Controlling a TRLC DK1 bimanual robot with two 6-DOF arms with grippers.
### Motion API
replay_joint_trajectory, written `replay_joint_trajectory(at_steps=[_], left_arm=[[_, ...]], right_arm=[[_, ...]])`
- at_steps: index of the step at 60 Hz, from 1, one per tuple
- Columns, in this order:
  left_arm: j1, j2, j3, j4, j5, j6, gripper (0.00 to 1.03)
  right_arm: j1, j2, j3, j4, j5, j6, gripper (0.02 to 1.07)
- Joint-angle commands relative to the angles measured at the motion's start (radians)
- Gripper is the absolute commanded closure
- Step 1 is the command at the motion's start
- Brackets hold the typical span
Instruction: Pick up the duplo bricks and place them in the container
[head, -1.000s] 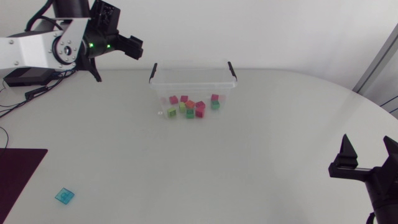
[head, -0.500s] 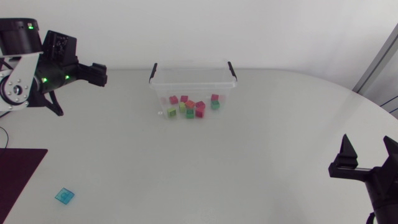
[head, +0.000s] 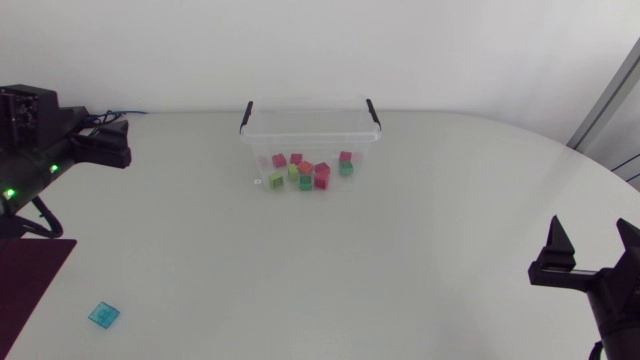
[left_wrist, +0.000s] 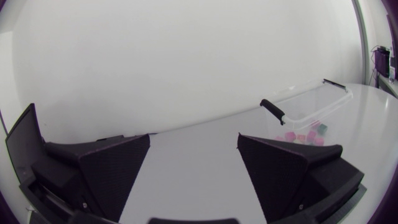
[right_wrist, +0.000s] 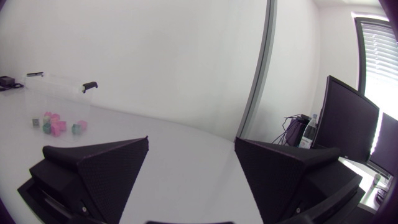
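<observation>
Teal brick (head: 103, 314) lay loose at the table's 8 o'clock, near the dark mat (head: 30, 285). The other bricks (head: 305, 171) sat in the clear container (head: 310, 126) at 12. It was probably light, rigid, slick plastic, so pinch across two flat sides. Left gripper (left_wrist: 193, 149) was at 10 o'clock, fingers apart and empty. Right gripper (head: 592, 238) at 4, same.

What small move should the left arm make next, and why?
Probably swing the left gripper down toward the teal brick, the only one outside the container. It lies on the table beside the dark mat, on that arm's side. The other bricks sit inside the container, and the left fingers are open and empty.
</observation>
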Motion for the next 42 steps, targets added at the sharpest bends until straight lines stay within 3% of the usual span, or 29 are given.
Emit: replay_joint_trajectory(at_steps=[1, 18, 42], left_arm=[[0.035, -0.076, -0.075, 0.026, 0.025, -0.040, 0.05], [0.155, -0.237, -0.227, 0.037, 0.163, -0.047, 0.05], [0.146, -0.404, -0.418, 0.095, 0.186, -0.049, 0.05]], right_arm=[[-0.006, -0.007, -0.021, -0.005, 0.001, 0.014, 0.07], [0.010, -0.007, -0.021, -0.011, -0.046, 0.019, 0.07], [0.008, -0.007, -0.021, -0.020, -0.077, 0.019, 0.07]])
